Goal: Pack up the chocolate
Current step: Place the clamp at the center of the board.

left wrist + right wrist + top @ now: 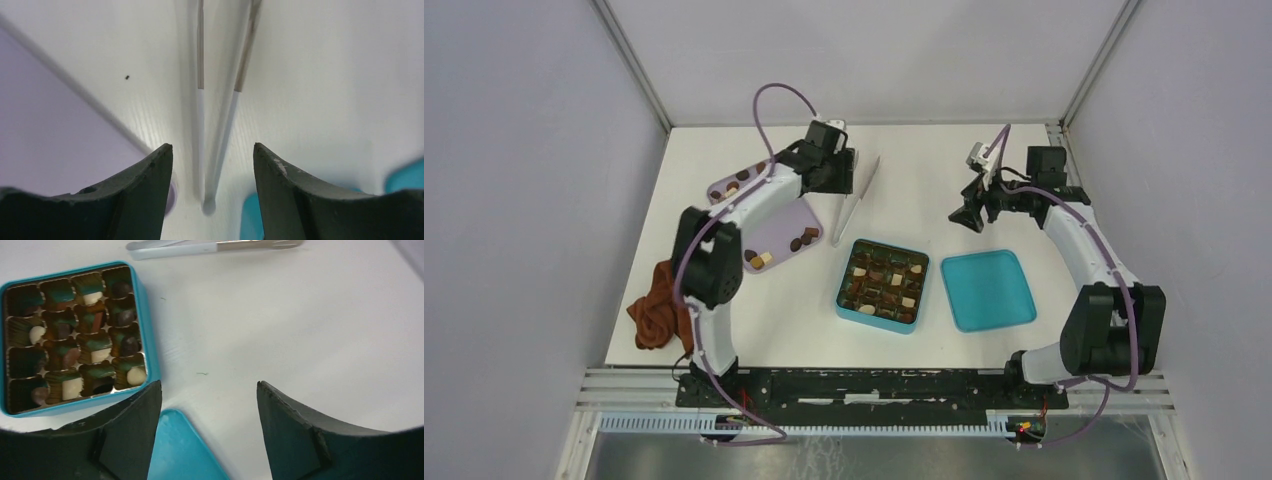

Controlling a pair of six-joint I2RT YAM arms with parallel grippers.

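Though agape, left pincer [212, 147] astride tongs [200, 117]

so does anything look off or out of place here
Nothing spilled or damaged. The one untidy thing is the reddish-brown cloth, crumpled at the left edge of the table. The tongs lie flat on the table, the teal lid beside its box.

The box [882, 285] is sitting mid-tabletop [904, 160], with chocolate [71, 388] lying in its cells. The lid [988, 290] is lying just beside it at 3 o'clock. The tongs [854, 200] are lying at its 11 o'clock. The tray [776, 228], at 10 o'clock, is carrying more pieces. The cloth [656, 310] is lying at 9 o'clock, by the edge.
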